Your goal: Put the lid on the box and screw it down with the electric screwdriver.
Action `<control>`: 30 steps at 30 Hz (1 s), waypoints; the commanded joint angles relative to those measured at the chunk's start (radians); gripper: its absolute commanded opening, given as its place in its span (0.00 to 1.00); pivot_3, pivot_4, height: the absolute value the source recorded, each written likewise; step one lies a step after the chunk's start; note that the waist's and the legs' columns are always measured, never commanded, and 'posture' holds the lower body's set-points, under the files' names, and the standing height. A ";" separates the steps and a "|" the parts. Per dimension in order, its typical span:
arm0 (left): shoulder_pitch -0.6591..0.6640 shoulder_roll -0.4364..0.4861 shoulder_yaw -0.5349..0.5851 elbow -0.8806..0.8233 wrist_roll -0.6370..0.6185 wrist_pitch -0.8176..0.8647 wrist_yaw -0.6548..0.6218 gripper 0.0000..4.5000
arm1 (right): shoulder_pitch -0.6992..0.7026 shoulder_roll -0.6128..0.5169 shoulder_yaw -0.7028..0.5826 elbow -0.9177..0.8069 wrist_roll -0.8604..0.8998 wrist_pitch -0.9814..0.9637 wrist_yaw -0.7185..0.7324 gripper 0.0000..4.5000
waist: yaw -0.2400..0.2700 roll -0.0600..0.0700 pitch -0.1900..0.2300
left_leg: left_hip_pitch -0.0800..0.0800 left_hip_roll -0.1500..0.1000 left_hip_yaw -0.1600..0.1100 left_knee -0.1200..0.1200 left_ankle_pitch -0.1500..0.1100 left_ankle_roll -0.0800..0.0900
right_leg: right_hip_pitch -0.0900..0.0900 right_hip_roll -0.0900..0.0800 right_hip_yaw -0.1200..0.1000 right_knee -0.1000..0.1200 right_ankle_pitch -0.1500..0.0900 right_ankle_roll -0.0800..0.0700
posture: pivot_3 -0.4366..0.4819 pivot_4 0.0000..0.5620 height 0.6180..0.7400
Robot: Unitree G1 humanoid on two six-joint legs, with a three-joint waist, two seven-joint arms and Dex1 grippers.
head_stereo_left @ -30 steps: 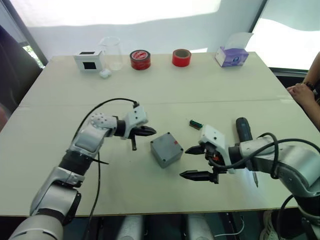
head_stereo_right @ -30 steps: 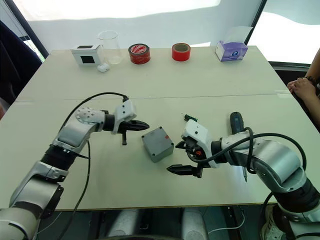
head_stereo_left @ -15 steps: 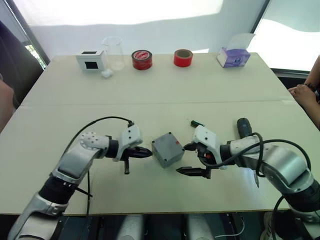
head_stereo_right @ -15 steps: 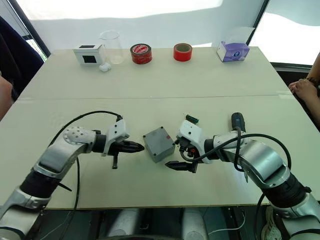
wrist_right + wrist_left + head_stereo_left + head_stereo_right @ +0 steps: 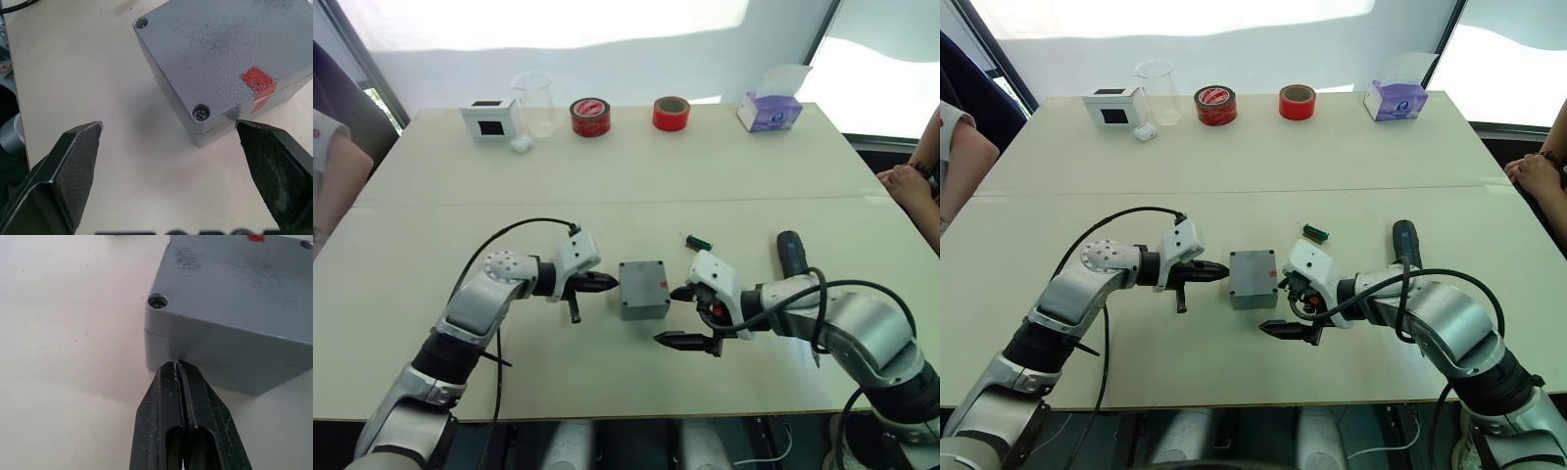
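Along the far edge of the desk [image 5: 431,166] are set a white box with a black screen [image 5: 488,118], a small white object [image 5: 519,145] just before it, a clear beaker [image 5: 534,102], two red tape rolls [image 5: 589,117] [image 5: 670,113] and a purple tissue box [image 5: 769,111] near the far right corner. A small green part [image 5: 697,242] lies mid-desk. A person's hand [image 5: 909,182] rests at the right edge, an arm [image 5: 335,178] at the left.

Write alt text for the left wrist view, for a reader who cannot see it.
The left pincer, its black fingers shut together, touches the side wall of the grey box, just below the seam where the lid sits. A screw hole marks the lid's near corner, and the box rests on a pale table.
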 commanded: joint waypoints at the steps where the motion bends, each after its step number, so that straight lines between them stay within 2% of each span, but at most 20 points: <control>1: -0.019 -0.007 0.000 0.000 0.000 -0.032 -0.010 0.00 | 0.000 0.011 -0.031 -0.051 0.030 0.007 -0.006 1.00 | 0.000 0.000 0.000 | 0.000 0.000 0.000 0.000 0.000 0.000 | 0.000 0.000 0.000 0.000 0.000 0.000 | 0.48 0.27 1.00; 8: -0.008 0.022 0.015 -0.023 -0.006 -0.023 -0.021 0.00 | 0.008 -0.031 -0.059 -0.053 0.024 -0.011 0.008 1.00 | 0.001 0.000 0.000 | 0.000 0.000 0.000 0.000 0.000 0.000 | 0.000 0.000 0.000 0.000 0.000 0.000 | 0.48 0.27 1.00; 12: -0.001 0.087 0.068 -0.074 -0.052 0.026 -0.057 0.00 | -0.002 -0.067 -0.186 0.012 0.036 -0.073 0.041 1.00 | -0.001 0.000 0.000 | 0.000 0.000 0.000 0.000 0.000 0.000 | 0.000 0.000 0.000 0.000 0.000 0.000 | 0.48 0.27 1.00; 15: -0.025 0.131 0.159 -0.107 -0.155 0.110 -0.092 0.00 | -0.055 -0.078 -0.275 0.153 0.026 -0.142 0.073 1.00 | -0.001 0.000 0.000 | 0.000 0.000 0.000 0.000 0.000 0.000 | 0.000 0.000 0.000 0.000 0.000 0.000 | 0.48 0.27 1.00; 18: -0.067 0.124 0.213 -0.108 -0.226 0.167 -0.089 0.00 | -0.116 -0.031 -0.224 0.344 -0.086 -0.272 0.047 1.00 | 0.001 0.000 0.000 | 0.001 0.000 0.000 0.000 0.000 0.000 | 0.001 0.000 0.000 0.000 0.000 0.000 | 0.48 0.27 1.00; 24: -0.085 0.114 0.200 -0.128 -0.240 0.184 -0.074 0.00 | -0.193 0.095 -0.134 0.661 -0.247 -0.492 0.039 1.00 | -0.007 -0.001 0.000 | 0.002 0.000 0.001 -0.001 0.001 -0.002 | 0.001 0.000 0.000 0.000 0.000 0.000 | 0.48 0.27 1.00; 27: -0.079 0.105 0.196 -0.150 -0.248 0.197 -0.060 0.00 | -0.229 0.137 -0.127 0.764 -0.278 -0.548 0.051 1.00 | -0.009 -0.001 0.000 | 0.002 0.000 0.002 -0.001 0.003 -0.005 | 0.001 0.000 0.000 0.000 0.000 0.000 | 0.48 0.27 1.00; 30: -0.056 0.100 0.193 -0.180 -0.253 0.210 -0.041 0.00 | -0.261 0.168 -0.122 0.843 -0.308 -0.594 0.066 0.86 | -0.010 -0.001 0.000 | 0.002 0.000 0.001 -0.001 0.003 -0.006 | 0.001 0.001 0.000 0.000 0.000 0.000 | 0.48 0.27 1.00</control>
